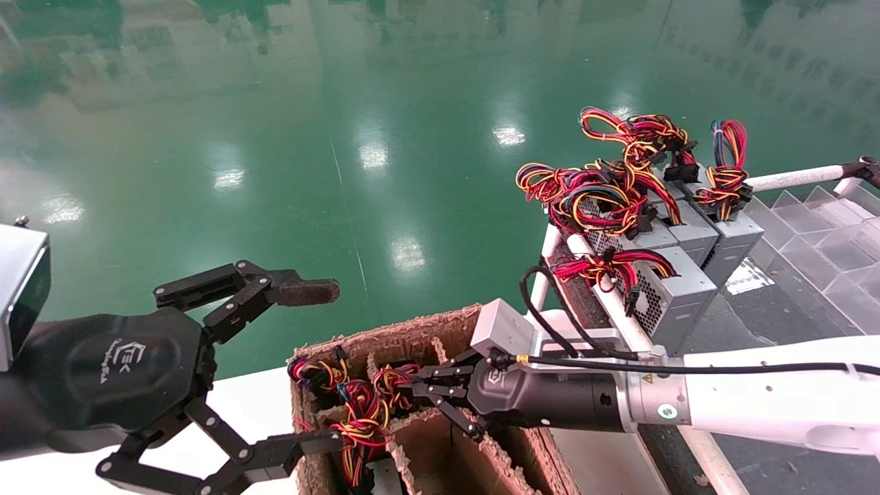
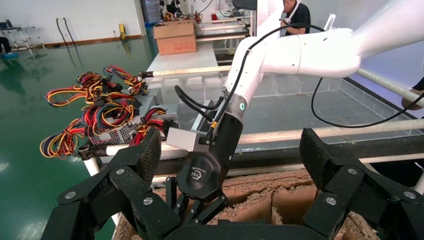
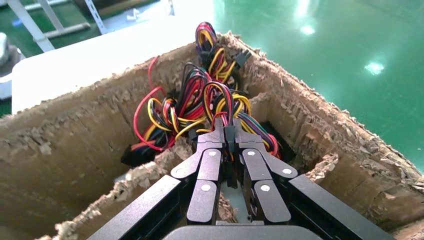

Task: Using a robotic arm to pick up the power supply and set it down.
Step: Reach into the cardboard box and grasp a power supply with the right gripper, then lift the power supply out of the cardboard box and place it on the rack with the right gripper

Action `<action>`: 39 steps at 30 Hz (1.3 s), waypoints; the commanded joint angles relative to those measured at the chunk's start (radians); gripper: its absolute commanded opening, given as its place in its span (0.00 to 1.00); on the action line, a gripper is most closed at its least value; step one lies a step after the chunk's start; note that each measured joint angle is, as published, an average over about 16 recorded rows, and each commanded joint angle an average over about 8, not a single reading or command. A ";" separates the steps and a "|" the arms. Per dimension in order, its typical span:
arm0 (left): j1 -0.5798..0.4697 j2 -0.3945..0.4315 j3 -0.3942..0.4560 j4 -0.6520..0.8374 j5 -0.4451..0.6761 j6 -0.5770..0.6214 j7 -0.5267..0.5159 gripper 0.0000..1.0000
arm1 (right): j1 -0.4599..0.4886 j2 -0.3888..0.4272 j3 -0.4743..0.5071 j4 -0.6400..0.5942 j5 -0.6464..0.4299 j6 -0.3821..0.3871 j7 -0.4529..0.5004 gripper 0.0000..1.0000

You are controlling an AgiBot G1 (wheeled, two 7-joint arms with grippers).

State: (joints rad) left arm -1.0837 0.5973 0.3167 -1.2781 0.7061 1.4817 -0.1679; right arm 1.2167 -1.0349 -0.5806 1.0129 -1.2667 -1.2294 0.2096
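A brown cardboard divider box [image 1: 412, 328] stands at the table's front. In one of its cells lies a bundle of red, yellow and black wires [image 1: 363, 412] [image 3: 200, 100] belonging to a power supply whose grey body is hidden down in the cell. My right gripper [image 1: 407, 389] [image 3: 229, 132] reaches in from the right, tips in the bundle, fingers shut on a black plug among the wires. In the left wrist view the right gripper [image 2: 192, 212] dips into the box. My left gripper [image 1: 320, 368] [image 2: 232, 155] hangs wide open, empty, just left of the box.
Several more grey power supplies [image 1: 677, 292] [image 2: 120, 132] with looped wire bundles [image 1: 619, 179] lie on a rack at the right, edged by a white tube rail [image 1: 790, 177]. Clear plastic trays [image 1: 825, 234] sit beyond them. Green floor lies beyond the white table [image 1: 254, 405].
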 commanded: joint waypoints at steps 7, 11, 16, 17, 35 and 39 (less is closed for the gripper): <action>0.000 0.000 0.000 0.000 0.000 0.000 0.000 1.00 | -0.010 0.021 0.029 0.022 0.049 -0.010 -0.003 0.00; 0.000 0.000 0.000 0.000 0.000 0.000 0.000 1.00 | -0.010 0.038 0.046 0.042 0.073 -0.013 0.004 0.00; 0.000 0.000 0.001 0.000 0.000 0.000 0.000 1.00 | -0.012 0.057 0.066 0.064 0.100 -0.014 0.010 0.00; 0.000 0.000 0.001 0.000 0.000 0.000 0.000 1.00 | -0.012 0.061 0.070 0.068 0.105 -0.013 0.011 0.00; 0.000 0.000 0.001 0.000 -0.001 -0.001 0.001 1.00 | 0.029 0.162 0.185 0.178 0.229 -0.003 0.040 0.00; 0.000 -0.001 0.001 0.000 -0.001 -0.001 0.001 1.00 | 0.051 0.183 0.213 0.208 0.251 0.010 0.050 0.00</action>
State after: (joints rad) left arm -1.0841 0.5967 0.3181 -1.2781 0.7052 1.4811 -0.1672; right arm 1.2708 -0.8520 -0.3664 1.2140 -1.0141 -1.2205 0.2585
